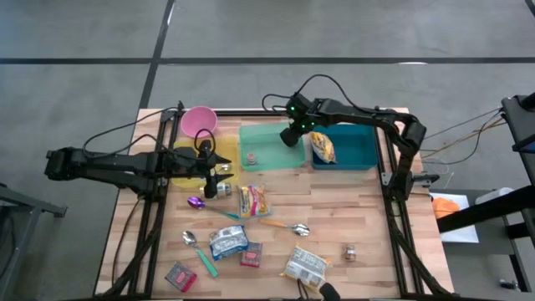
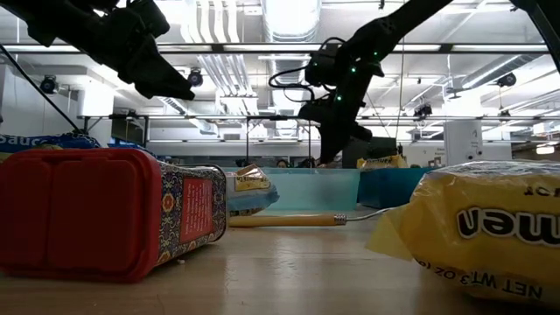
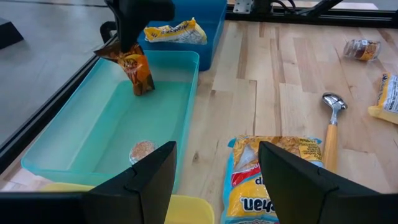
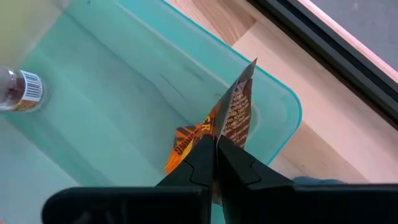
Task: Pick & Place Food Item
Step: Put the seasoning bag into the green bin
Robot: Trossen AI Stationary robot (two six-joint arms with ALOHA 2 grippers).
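Right tool [image 4: 214, 163] clenched on my orange snack packet [image 4: 219, 127], hanging over the teal bin [image 4: 124, 99]; next, lower and release.

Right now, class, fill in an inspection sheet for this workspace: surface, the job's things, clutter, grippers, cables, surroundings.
Surface: wooden table, black frame round it.
Job's things: orange snack packet hanging over the teal bin; a small jar lies inside; blue bin holds a yellow packet.
Clutter: food packets, spoons, a red tin, pink cup, yellow plate.
Grippers: right gripper jaws shut on the packet's edge; left gripper jaws open, empty, above the table.
Cables: black loops along both arms.
Surroundings: grey floor; nobody seen.
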